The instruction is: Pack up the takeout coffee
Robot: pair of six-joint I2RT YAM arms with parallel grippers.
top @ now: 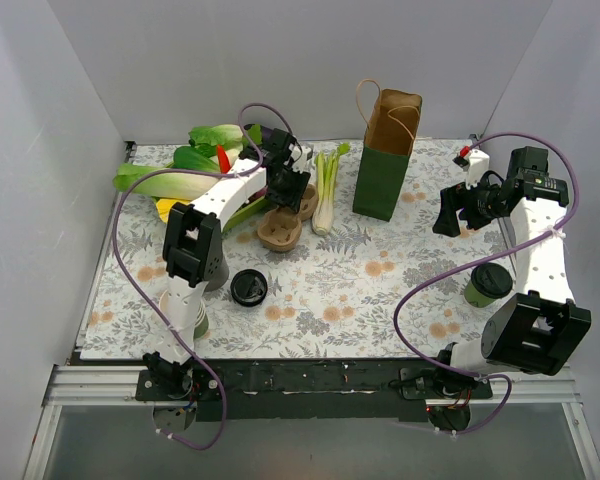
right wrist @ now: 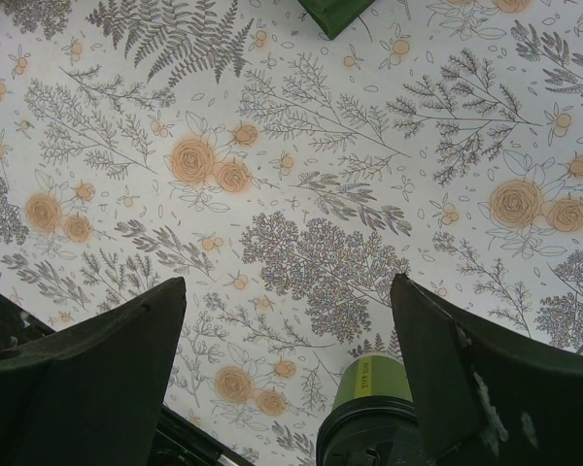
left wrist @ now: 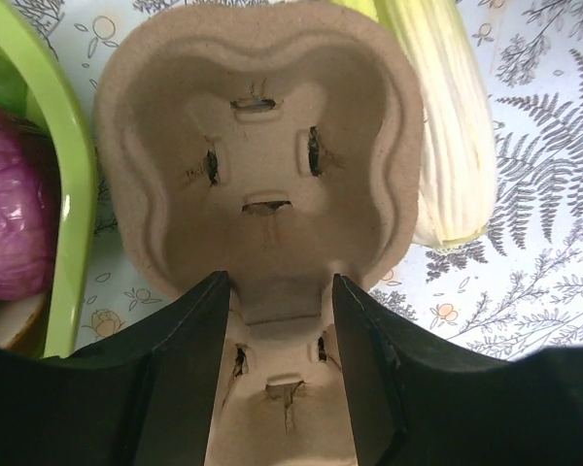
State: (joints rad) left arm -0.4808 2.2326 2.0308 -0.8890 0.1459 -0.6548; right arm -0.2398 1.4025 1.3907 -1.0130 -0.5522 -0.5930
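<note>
The takeout coffee (top: pixel 488 284), a dark green cup with a black lid, stands at the right, close to my right arm. It also shows at the bottom edge of the right wrist view (right wrist: pixel 369 427). My right gripper (top: pixel 450 215) is open and empty, held above the bare mat (right wrist: pixel 287 301) beyond the cup. My left gripper (top: pixel 290 192) is closing around the narrow waist of a brown pulp cup carrier (top: pixel 280 230). In the left wrist view its fingers (left wrist: pixel 280 282) stand on both sides of the waist. Both cup wells are empty.
A green paper bag (top: pixel 385 160) stands open at the back, and its corner shows in the right wrist view (right wrist: pixel 330 12). A loose black lid (top: pixel 248 287) lies by the left arm. Leafy greens (top: pixel 195 160), a celery stalk (top: pixel 325 185) and a purple onion (left wrist: pixel 10 214) lie around the carrier.
</note>
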